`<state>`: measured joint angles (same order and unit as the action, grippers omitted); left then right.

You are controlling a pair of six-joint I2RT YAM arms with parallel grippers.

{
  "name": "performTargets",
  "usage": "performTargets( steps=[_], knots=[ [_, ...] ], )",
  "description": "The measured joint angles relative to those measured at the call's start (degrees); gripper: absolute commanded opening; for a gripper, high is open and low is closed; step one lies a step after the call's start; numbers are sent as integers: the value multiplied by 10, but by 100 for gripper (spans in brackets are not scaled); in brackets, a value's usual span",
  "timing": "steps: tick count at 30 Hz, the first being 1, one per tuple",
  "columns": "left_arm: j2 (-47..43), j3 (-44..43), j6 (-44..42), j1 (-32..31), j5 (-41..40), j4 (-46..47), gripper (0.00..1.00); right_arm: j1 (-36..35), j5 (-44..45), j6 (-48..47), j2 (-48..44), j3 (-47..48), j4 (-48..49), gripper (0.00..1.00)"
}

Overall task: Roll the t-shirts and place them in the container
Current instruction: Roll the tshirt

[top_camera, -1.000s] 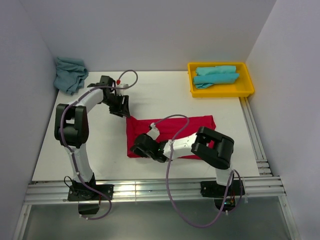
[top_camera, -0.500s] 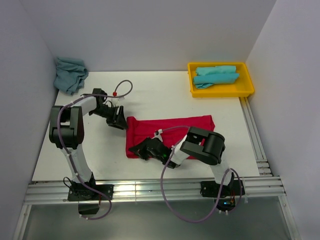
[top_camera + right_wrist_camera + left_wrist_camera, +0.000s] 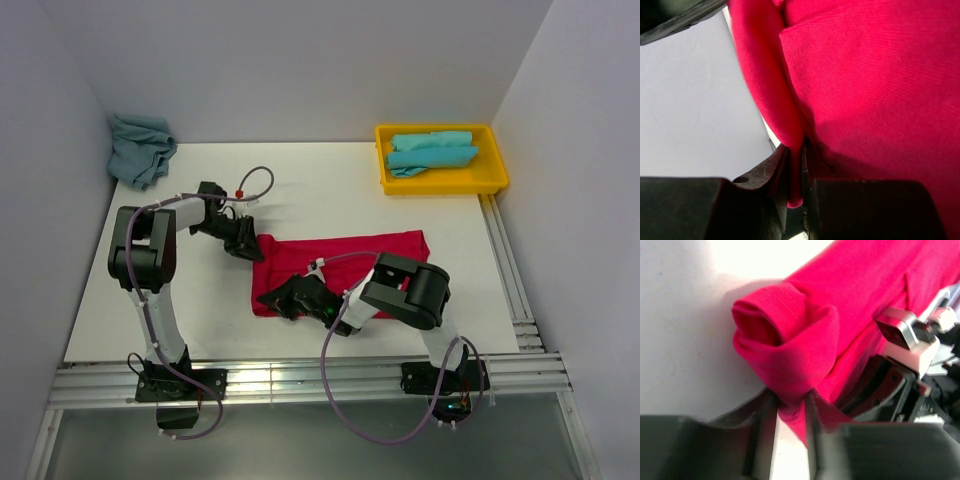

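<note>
White table (image 3: 330, 185), left claw (image 3: 790, 401) pinching red t-shirt (image 3: 805, 340), clear only wrist-side

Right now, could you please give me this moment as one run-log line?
left gripper: shut on red t-shirt, far left corner | right gripper: shut on its near left edge | tray: turquoise shirts inside

No writing, label, brand mark, number or sign can be read in any of the views; the bright red cotton t-shirt (image 3: 385, 250) and the yellow plastic tray (image 3: 445, 187) show only plain, unmarked surfaces.
</note>
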<state>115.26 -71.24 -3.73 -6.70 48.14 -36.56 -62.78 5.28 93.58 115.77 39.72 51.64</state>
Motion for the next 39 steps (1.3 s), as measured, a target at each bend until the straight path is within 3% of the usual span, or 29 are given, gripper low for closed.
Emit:
performTargets(
  steps=[2, 3, 7, 18, 22, 24, 25, 26, 29, 39],
  knots=[
    [0, -1, 14, -9, -18, 3, 12, 0, -1, -8, -4, 3, -10, 14],
    [0, -5, 19, -14, -30, 1, 5, 0, -1, -13, -8, 6, -22, 24],
    [-2, -17, 37, -33, -70, -6, 0, -1, 4, -44, -35, 27, -92, 41],
    [-12, -30, 64, -54, -139, -23, 0, -34, 29, -82, -78, 61, -226, 42],
    [-12, -34, 64, -58, -149, -28, 0, -39, 31, -84, -78, 67, -248, 13],
    [-12, -36, 65, -59, -152, -30, 0, -40, 33, -79, -78, 67, -254, 18],
    [-12, -36, 65, -60, -155, -31, 0, -40, 34, -78, -78, 67, -256, 24],
    [-12, -37, 66, -60, -156, -32, 0, -40, 36, -76, -79, 67, -260, 37],
    [-16, -37, 66, -64, -168, -33, 0, -45, 46, -79, -95, 82, -305, 47],
    [-24, -50, 68, -78, -233, -35, 0, -114, 148, -142, -117, 297, -682, 52]
  ],
)
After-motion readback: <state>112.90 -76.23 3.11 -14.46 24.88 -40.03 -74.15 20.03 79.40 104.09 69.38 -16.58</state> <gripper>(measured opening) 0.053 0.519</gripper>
